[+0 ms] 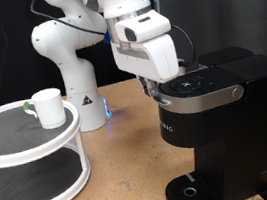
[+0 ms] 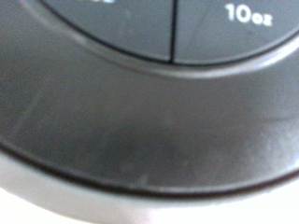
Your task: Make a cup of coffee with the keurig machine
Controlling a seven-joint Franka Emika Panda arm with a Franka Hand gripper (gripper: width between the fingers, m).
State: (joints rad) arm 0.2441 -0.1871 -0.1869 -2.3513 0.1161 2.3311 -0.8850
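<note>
The black keurig machine (image 1: pixel 212 119) stands at the exterior view's right, lid down, with its silver-grey handle band (image 1: pixel 214 96) across the front. My gripper (image 1: pixel 155 89) sits right down on the near left part of the lid top, its fingertips showing below the hand. The wrist view is filled by the dark lid top (image 2: pixel 140 121), very close and blurred, with button segments and a "10oz" label (image 2: pixel 248 14). The white cup (image 1: pixel 47 107) stands on the top shelf of a round white rack at the exterior view's left, far from the gripper.
The round two-tier white rack (image 1: pixel 31 161) takes up the exterior view's lower left. The arm's white base (image 1: pixel 75 83) stands behind it on the wooden table (image 1: pixel 124 172). The machine's round drip base (image 1: pixel 192 189) has no cup on it.
</note>
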